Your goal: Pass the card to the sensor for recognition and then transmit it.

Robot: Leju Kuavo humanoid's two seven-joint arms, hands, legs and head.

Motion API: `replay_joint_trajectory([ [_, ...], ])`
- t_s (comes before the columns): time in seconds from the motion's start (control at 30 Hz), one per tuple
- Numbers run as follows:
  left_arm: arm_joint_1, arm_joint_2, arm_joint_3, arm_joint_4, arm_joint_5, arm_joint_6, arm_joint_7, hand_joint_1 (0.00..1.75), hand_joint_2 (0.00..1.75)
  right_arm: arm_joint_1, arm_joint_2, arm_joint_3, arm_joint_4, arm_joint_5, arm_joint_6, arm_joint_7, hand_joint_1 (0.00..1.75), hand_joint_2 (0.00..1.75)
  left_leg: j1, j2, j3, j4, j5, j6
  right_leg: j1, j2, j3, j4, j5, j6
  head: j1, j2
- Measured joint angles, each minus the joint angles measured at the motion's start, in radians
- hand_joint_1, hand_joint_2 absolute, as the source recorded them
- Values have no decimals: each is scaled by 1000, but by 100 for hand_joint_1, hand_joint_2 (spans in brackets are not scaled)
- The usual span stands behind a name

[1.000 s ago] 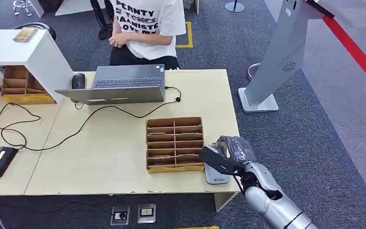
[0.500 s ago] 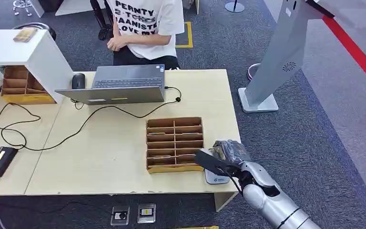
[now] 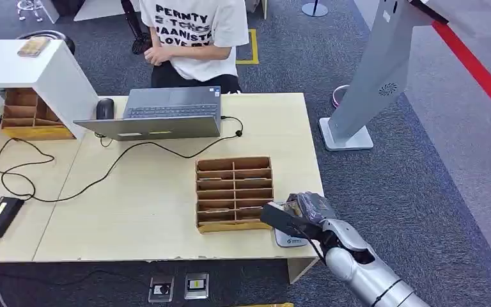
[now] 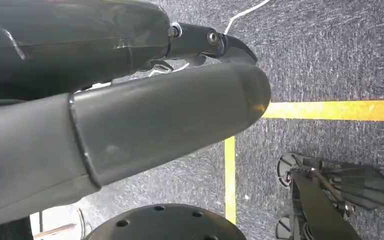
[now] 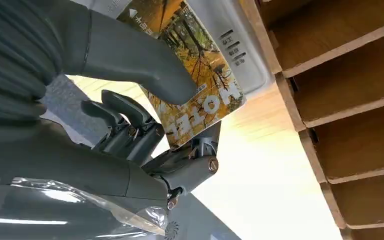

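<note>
My right hand hovers at the table's front right corner and holds a card printed with a yellow autumn photo and the word HOTEL. The thumb presses on its face and the darker fingers support it from below. The card lies just over the white sensor pad, which I also see on the table beneath the hand; whether they touch I cannot tell. My left hand hangs above grey carpet, fingers extended, holding nothing.
A cardboard slot organizer stands right beside the sensor. A laptop with mouse and cables sits at the far side, a person behind it. A grey kiosk stands on the floor to the right.
My right hand has lowered with the card toward the sensor pad and drawn slightly nearer the table's front edge. The person shifted a little.
</note>
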Motion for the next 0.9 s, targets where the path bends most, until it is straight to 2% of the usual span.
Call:
replay_joint_trajectory([
  [0.33,0,0,0,0,1,0,0,0,0,1,0,0,4,7,-2,-13,175,175,0,0,0,0,0,0,0,0,0,0,0,0,0,0],
  [0.6,0,0,-2,0,4,0,0,0,0,11,9,0,9,27,-35,-44,175,175,0,0,0,0,0,0,0,0,0,0,0,0,0,0],
  [0.9,0,0,-3,0,9,0,-2,0,0,34,15,0,-32,105,-64,-3,175,175,0,0,0,0,0,0,0,0,0,0,0,0,0,0],
])
